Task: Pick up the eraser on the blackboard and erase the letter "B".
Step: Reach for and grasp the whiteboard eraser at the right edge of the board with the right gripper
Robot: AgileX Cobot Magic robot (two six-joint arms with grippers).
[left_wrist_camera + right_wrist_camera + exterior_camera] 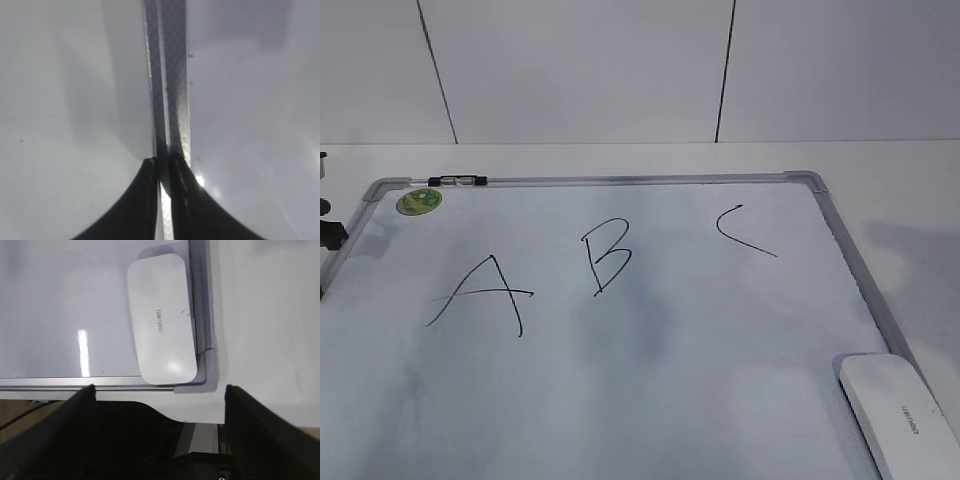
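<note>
One flat white rounded-rectangular plastic eraser [898,412] lies in the near right corner of the large white grey-framed blackboard [620,385], long axis along the right frame edge. Three black letters; thin slanted letter "B" [605,256] in the middle. Right gripper [160,392]: jaws wide open, empty, above the eraser. Left gripper [164,172]: jaws nearly closed, empty, over the frame.

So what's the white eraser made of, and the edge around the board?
The eraser looks like smooth, slightly glossy white plastic: it shows a soft shine and small grey printed lettering. The blackboard frame looks like brushed grey metal, with a dull silvery sheen; its rounded corner pieces may be plastic.
</note>
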